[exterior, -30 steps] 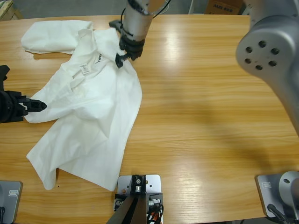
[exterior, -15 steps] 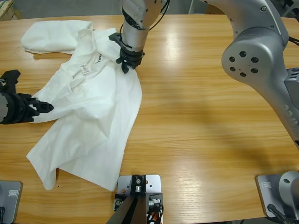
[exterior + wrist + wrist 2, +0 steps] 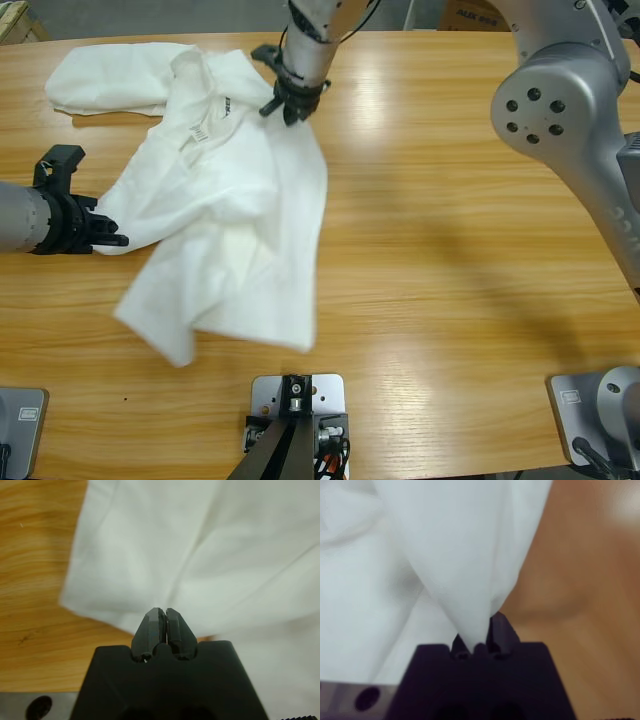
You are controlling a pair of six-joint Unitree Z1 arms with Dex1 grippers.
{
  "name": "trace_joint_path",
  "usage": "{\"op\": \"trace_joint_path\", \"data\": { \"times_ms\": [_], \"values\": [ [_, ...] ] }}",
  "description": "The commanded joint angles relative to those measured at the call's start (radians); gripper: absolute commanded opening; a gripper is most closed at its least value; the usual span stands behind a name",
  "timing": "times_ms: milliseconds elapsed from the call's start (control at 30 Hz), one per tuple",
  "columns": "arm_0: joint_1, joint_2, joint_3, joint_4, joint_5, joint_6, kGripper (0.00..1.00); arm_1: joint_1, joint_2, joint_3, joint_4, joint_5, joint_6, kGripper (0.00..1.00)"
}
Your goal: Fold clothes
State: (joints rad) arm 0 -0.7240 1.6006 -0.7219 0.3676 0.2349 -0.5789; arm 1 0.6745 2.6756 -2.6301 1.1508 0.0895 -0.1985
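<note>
Two soft white T-shirts [image 3: 235, 210] lie rumpled; right gripper [image 3: 290, 105] jaws pinch cloth, left gripper [image 3: 108, 236] jaws together.

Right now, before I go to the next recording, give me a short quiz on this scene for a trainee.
1. True or false: the right gripper is shut on the spread shirt.
2. How many white shirts lie on the table? A) one B) two C) four
3. Which is nearer the black lettering: the left gripper or the right gripper?
Key: 1 true. 2 B: the spread shirt and a bunched shirt near the table's corner. 3 the right gripper.
</note>
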Motion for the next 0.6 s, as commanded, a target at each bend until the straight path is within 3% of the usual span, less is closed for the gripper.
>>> {"op": "trace_joint_path", "data": {
  "times_ms": [33,133,200,233,333,467,600],
  "values": [
    [-0.002,0.101,-0.082,-0.018,0.004,0.126,0.27,-0.004,-0.001,-0.453,-0.028,0.053,-0.053,0.0],
    [-0.015,0.12,-0.11,-0.062,-0.021,0.416,0.446,-0.003,-0.006,-0.452,-0.024,0.057,-0.053,0.0],
    [-0.055,0.091,-0.114,-0.056,-0.022,0.675,0.66,-0.003,-0.01,-0.451,-0.019,0.06,-0.053,0.0],
    [-0.075,0.06,-0.105,-0.043,-0.025,0.783,0.692,-0.003,-0.012,-0.45,-0.018,0.061,-0.053,0.0],
    [-0.115,-0.049,-0.094,0.046,-0.108,1.034,0.665,-0.003,-0.008,-0.45,-0.007,0.064,-0.053,0.0],
    [-0.133,-0.122,-0.087,0.087,-0.208,1.052,0.619,-0.003,-0.005,-0.45,0.006,0.073,-0.052,0.0],
    [-0.132,-0.016,-0.094,0.085,-0.185,1.118,0.619,-0.002,-0.005,-0.45,0.017,0.078,-0.048,0.0]
  ]
}}
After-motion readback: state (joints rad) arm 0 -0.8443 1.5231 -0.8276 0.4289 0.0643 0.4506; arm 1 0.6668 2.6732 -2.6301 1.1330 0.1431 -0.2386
